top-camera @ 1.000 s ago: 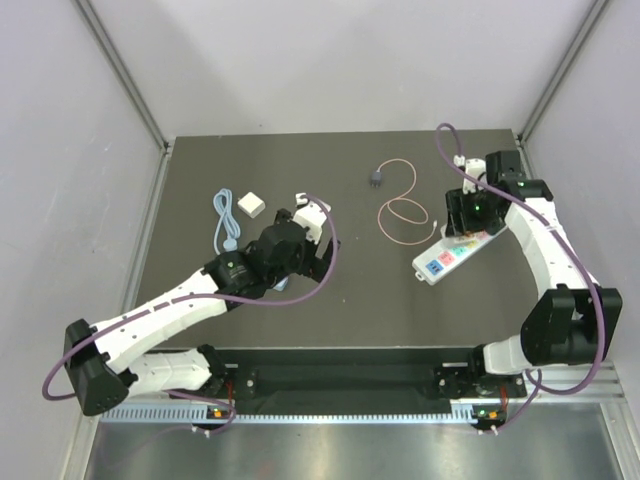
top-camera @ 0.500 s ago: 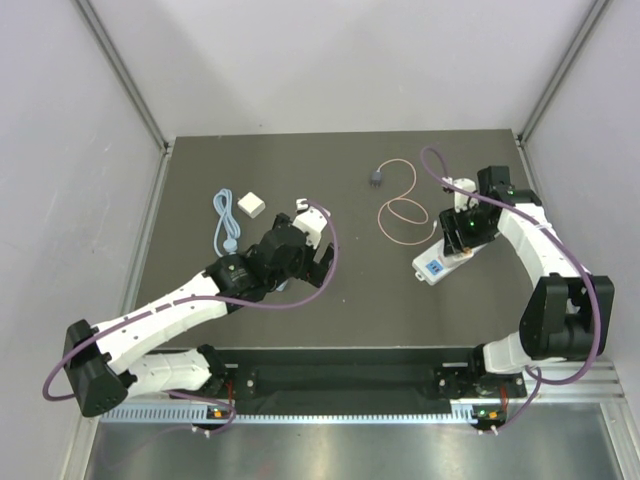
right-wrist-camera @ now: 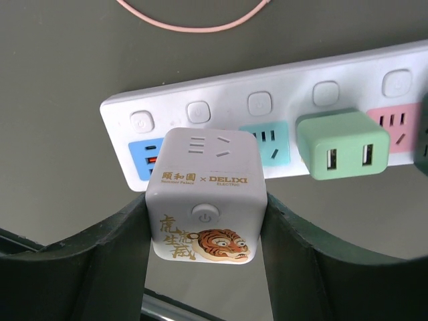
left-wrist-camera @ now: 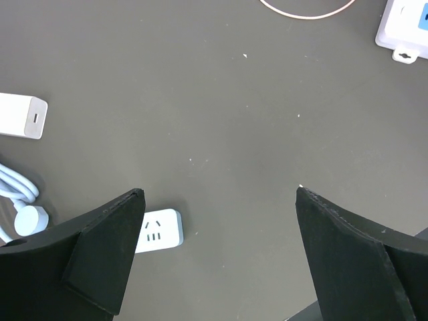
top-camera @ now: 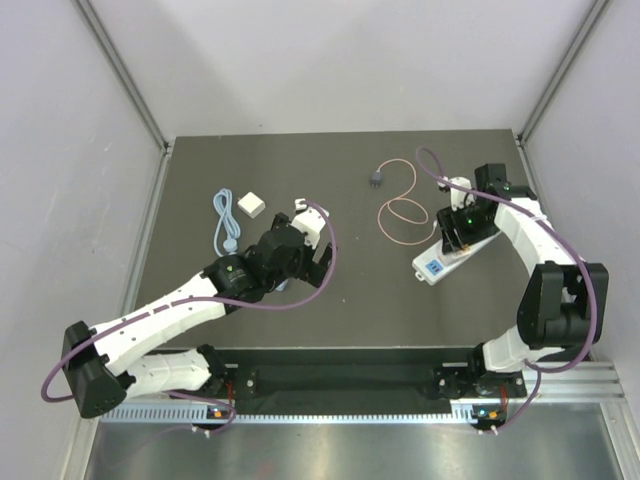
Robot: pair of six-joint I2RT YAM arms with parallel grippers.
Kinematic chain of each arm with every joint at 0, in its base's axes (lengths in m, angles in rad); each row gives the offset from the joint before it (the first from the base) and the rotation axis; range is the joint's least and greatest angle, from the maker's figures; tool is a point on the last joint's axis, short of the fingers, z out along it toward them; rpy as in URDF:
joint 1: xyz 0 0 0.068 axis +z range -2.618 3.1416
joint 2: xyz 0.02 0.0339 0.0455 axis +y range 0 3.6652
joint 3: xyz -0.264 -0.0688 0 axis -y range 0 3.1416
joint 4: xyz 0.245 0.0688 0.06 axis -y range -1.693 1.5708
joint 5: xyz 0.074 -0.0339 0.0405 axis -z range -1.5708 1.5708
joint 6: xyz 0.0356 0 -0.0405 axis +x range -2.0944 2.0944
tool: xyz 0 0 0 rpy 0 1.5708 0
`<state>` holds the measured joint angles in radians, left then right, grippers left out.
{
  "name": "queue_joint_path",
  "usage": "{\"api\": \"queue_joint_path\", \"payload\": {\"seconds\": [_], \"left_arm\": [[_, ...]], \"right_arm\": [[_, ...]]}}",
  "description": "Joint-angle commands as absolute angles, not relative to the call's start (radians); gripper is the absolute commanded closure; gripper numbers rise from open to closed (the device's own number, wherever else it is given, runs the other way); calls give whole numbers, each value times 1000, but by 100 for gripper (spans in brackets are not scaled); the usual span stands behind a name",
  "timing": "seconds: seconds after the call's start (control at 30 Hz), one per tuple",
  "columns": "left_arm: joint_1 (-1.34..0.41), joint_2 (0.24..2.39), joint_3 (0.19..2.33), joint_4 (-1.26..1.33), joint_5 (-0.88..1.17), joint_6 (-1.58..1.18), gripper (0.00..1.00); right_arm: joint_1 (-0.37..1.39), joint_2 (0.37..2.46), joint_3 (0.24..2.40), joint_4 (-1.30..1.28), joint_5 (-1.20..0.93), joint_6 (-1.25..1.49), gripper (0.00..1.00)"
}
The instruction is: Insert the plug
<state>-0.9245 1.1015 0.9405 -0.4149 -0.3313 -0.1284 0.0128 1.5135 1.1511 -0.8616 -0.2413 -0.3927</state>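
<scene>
Top view first: the small dark grey plug head (top-camera: 376, 179) lies on the dark table (top-camera: 250, 160) toward the far edge. Its thin pink looping cable (top-camera: 404, 212) curls toward the long white power strip (top-camera: 433, 266), and nothing is touching either. The right gripper (top-camera: 459, 230) sits over that strip. The left gripper (top-camera: 306, 232) hovers mid-table, well apart from the plug.

Left wrist: black fingers (left-wrist-camera: 107, 247) are spread wide above the table, with nothing between them.

Right wrist: the fingers (right-wrist-camera: 114, 247) pinch a white cube adapter with a tiger print (right-wrist-camera: 204, 194) right at the strip's sockets, beside a mint-green USB block (right-wrist-camera: 341, 144). I can't tell whether the cube is seated.

My read is that the cube's insertion is under way, because the right arm is busy at the strip. Next, the right gripper has to line up the cube and press it into the strip. It must keep hold of it with the prongs turned toward a free socket.
</scene>
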Motion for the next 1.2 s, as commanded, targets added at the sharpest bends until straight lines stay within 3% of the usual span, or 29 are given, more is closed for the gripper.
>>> {"api": "queue_joint_path", "payload": {"seconds": [0.0, 0.77, 1.17], "left_arm": [[-923, 1075, 939, -394, -347, -121, 1], [-923, 1057, 933, -394, -359, -117, 1], [-923, 1051, 930, -390, -368, -109, 1]], "right_arm": [[20, 1540, 1198, -847, -273, -431, 100], [44, 1559, 1256, -971, -252, -439, 100], [44, 1548, 1209, -888, -195, -471, 100]]}}
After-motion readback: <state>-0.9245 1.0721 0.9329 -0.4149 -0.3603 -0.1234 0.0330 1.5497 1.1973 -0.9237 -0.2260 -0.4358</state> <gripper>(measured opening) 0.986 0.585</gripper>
